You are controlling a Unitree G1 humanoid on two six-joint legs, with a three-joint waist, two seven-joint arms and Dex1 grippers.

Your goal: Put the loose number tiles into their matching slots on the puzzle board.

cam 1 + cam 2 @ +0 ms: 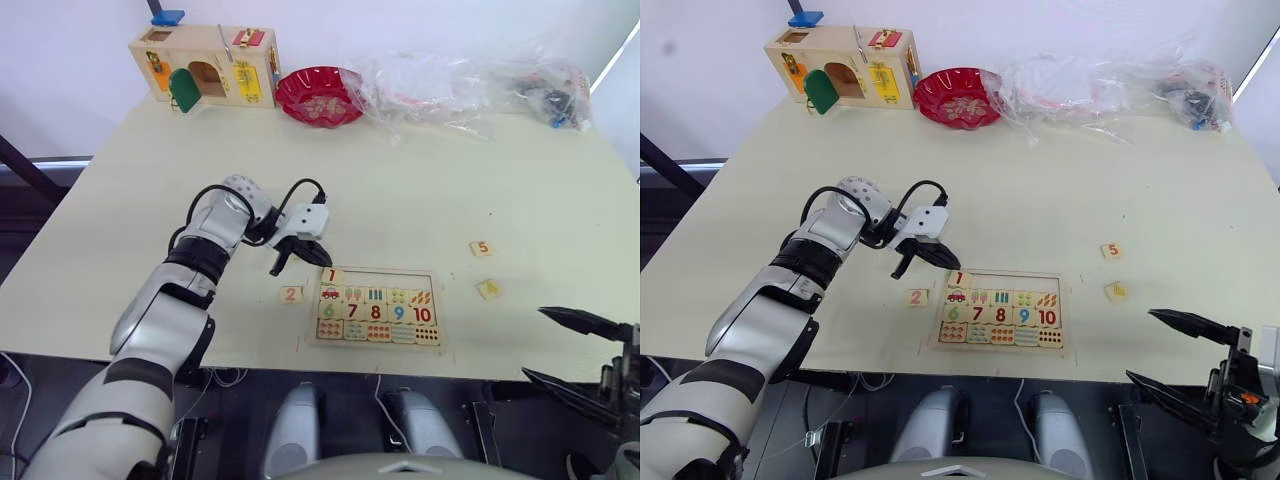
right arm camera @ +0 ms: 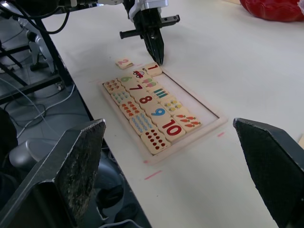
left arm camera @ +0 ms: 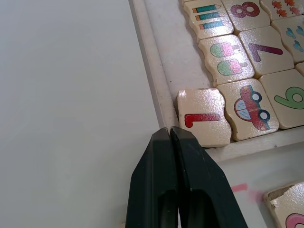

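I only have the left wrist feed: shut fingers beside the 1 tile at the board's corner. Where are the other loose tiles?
Observer: The 2 tile lies on the table just off the puzzle board, on the robot's left side.
Operator: Any more?
Observer: The 5 tile lies apart on the board's right, with another tile, its number unreadable, nearer the robot.
Operator: What's the right arm doing?
Observer: The right gripper hangs open near the table's front edge, holding nothing.
Operator: How full is the top row?
Observer: The 1 tile sits at its left end; the rest of the matching slots are bare.
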